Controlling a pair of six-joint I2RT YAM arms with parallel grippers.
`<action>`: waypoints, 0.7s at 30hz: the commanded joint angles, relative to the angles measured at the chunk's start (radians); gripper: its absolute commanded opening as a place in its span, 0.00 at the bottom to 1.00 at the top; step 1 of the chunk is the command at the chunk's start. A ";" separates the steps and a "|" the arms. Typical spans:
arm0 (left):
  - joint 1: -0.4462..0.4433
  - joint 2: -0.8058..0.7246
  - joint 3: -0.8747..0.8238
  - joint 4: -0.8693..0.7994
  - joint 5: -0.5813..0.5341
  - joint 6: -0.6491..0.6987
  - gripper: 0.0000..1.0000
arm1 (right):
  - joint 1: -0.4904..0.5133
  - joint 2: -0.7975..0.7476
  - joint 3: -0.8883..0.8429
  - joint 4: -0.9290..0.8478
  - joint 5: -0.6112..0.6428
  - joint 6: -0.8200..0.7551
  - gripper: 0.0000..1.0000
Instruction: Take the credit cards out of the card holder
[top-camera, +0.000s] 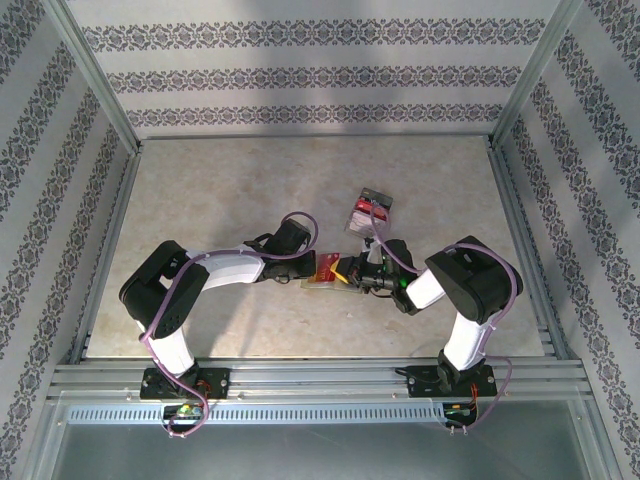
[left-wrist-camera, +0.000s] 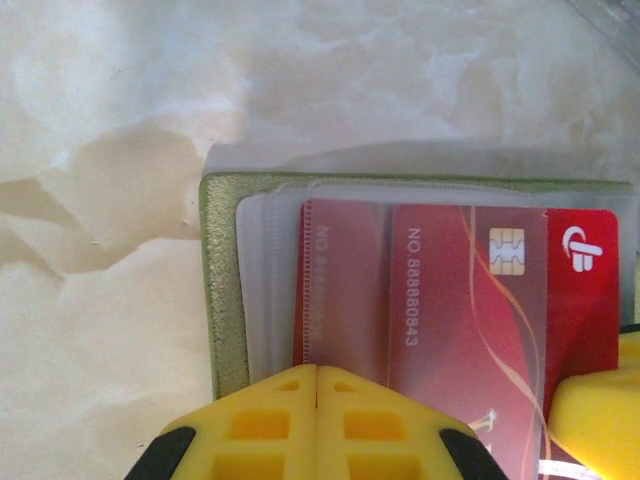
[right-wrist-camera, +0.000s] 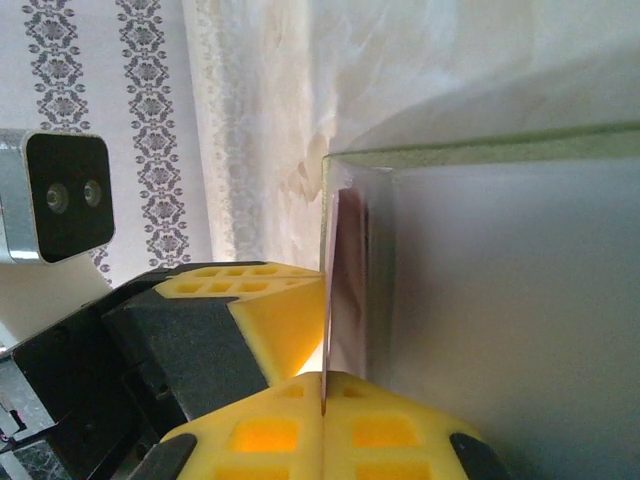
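The olive-green card holder lies open on the table, pale clear pockets facing up. A red credit card with a chip sits half inside a pocket, its right end sticking out. My left gripper is shut, its yellow tips together over the holder's near edge and nothing visible between them. My right gripper is shut on the thin edge of the red credit card, beside the holder's pale inside. From above, both grippers meet over the holder.
Other credit cards, red and dark, lie together in clear plastic on the table behind the right gripper. A right finger shows at the edge of the left wrist view. Metal frame rails and patterned walls enclose the beige table.
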 joint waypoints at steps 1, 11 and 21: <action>-0.015 0.028 -0.006 -0.087 -0.018 -0.004 0.00 | -0.017 -0.011 -0.010 0.051 -0.027 -0.026 0.04; -0.013 0.022 -0.008 -0.087 -0.017 -0.005 0.00 | -0.029 -0.082 -0.019 -0.096 -0.012 -0.088 0.02; -0.013 0.006 -0.012 -0.091 -0.018 -0.007 0.00 | -0.036 -0.254 0.017 -0.479 0.049 -0.243 0.01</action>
